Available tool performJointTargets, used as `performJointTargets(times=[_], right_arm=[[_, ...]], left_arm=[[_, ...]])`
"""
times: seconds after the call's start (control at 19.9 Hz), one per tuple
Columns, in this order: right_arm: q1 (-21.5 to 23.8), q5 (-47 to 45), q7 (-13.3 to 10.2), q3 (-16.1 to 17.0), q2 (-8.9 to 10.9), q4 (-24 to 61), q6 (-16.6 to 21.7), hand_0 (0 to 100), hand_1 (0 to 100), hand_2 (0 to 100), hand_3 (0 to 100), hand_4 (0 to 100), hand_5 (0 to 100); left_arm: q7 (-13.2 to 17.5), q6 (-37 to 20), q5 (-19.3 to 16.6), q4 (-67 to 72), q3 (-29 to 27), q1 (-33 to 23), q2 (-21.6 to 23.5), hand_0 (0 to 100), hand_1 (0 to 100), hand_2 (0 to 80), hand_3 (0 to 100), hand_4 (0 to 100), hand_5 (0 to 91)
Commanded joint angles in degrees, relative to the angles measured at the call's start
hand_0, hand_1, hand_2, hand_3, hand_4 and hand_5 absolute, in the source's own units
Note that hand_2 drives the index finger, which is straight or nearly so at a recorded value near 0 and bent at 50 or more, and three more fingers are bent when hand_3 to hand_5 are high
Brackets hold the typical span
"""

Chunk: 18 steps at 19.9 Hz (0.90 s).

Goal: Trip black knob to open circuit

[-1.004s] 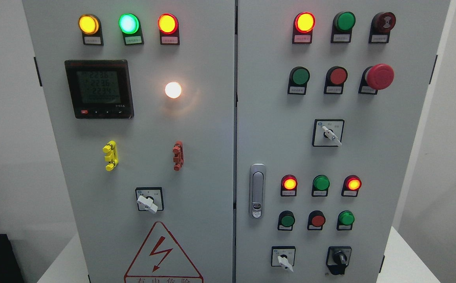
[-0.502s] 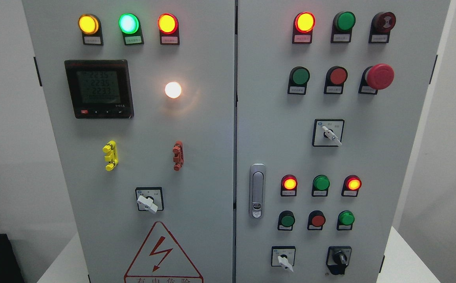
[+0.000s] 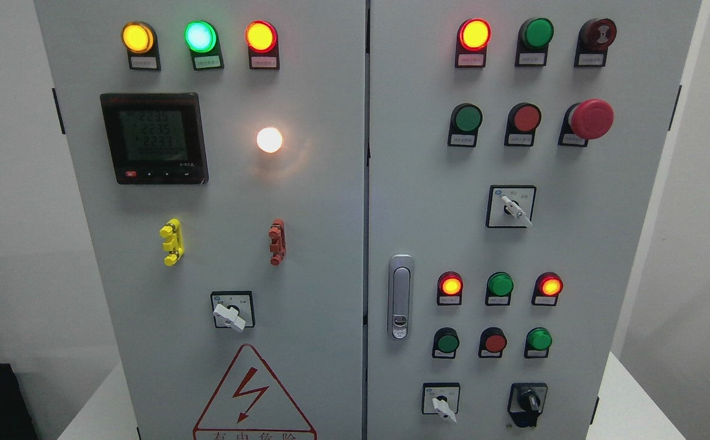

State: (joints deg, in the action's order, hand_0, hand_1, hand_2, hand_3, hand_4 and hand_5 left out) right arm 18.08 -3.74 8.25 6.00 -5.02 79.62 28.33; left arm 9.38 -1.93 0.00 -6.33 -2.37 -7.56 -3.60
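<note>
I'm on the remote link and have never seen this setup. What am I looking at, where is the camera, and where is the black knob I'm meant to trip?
This is a single view from the camera on the robot's head, facing a grey electrical cabinet with two doors. Neither robot hand is in the picture, so nothing is held or touched.

The left door carries three lit lamps along the top, a digital meter, a glowing white lamp and a white-handled switch above a warning triangle.

The right door has rows of lamps and push buttons, a red mushroom button and a silver door latch. The black knob sits at its lower right, right of a white-handled selector.
</note>
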Motion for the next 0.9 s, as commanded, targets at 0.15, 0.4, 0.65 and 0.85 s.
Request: performJointTargets(times=[0.15,0.4,0.65,0.85], right_arm=[[-3.67,-1.00,0.02,0.32,0.10,11.86,-4.68,0,0,0,94,87,87],[-4.46,-1.80,0.02,0.93,0.80,16.08,-7.67,0,0,0,95,88,87],[-5.95,-1.88,-0.07,1.20,1.06,19.34,-10.66,0,0,0,97,89,89],[-7.97,-1.88,-0.07,1.12,1.07,19.61,-12.33,0,0,0,97,89,89]], left_arm=[[0.02,-0.27,-1.32,0.00,0.00,0.00,0.00,12,39,0.0,0,0,0.0],[0.02,-0.27,-1.32,0.00,0.00,0.00,0.00,12,39,0.0,0,0,0.0],[0.02,-0.36,-1.32,0.00,0.00,0.00,0.00,12,39,0.0,0,0,0.0],[0.02,-0.27,-1.32,0.00,0.00,0.00,0.00,12,39,0.0,0,0,0.0]])
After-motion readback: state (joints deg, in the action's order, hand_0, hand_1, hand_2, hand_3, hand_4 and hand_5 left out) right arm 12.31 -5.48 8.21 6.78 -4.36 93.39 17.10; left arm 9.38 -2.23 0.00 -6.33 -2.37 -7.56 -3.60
